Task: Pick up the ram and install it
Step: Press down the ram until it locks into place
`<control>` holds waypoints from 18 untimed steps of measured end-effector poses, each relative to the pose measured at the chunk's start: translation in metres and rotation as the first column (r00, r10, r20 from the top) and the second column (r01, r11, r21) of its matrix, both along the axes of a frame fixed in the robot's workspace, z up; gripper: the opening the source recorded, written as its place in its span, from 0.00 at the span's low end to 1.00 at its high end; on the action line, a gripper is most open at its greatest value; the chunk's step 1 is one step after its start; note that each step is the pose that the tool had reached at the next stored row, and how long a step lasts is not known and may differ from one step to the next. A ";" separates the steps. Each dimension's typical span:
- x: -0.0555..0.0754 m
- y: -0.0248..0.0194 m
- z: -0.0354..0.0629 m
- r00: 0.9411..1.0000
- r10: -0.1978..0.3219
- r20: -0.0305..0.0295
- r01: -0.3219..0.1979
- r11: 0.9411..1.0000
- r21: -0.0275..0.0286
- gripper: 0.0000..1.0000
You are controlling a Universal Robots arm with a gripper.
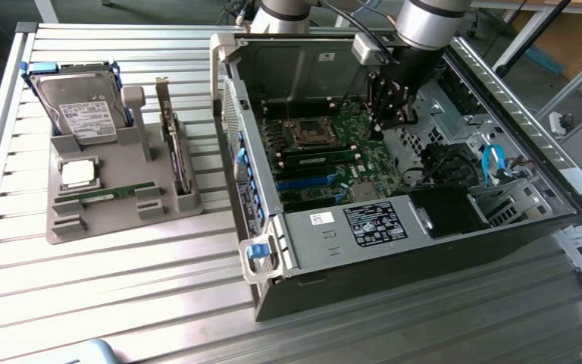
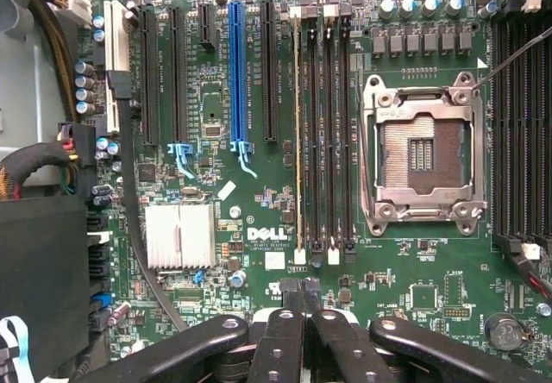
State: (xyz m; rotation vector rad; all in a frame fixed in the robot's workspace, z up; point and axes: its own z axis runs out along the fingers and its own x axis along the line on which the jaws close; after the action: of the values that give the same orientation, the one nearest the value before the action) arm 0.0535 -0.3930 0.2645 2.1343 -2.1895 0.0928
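While the fingers (image 2: 285,324) sit closed, the ram (image 2: 297,141) stands slotted, clear of them.

Computer case (image 1: 392,250): lay open at centre and right of the exterior view.
Tray (image 1: 119,216): sat left of the case.
Hard drive (image 1: 81,110): stood at the tray's upper end.
Ram (image 1: 109,192): lay in the tray's lower part.
Gripper (image 1: 392,114): hung inside the case, above the motherboard (image 1: 332,163).
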 end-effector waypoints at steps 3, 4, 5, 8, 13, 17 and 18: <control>0.000 0.0000 -0.0018 1.000 0.000 0.000 0.000 1.000 0.000 0.11; 0.000 0.0000 -0.0023 1.000 0.000 0.000 0.000 1.000 0.000 0.11; 0.000 0.0000 -0.0031 1.000 0.000 0.000 0.000 1.000 0.000 0.11; 0.000 0.0000 -0.0040 1.000 0.000 0.000 0.000 1.000 0.000 0.11; -0.001 0.0000 -0.0060 1.000 0.000 0.000 0.000 1.000 0.000 0.11; -0.001 0.0000 -0.0070 1.000 0.000 0.000 0.000 1.000 0.000 0.11; -0.001 0.0000 -0.0072 1.000 0.000 0.000 0.000 1.000 0.000 0.11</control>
State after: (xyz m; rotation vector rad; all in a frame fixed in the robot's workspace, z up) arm 0.0527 -0.3930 0.2573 2.1342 -2.1896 0.0929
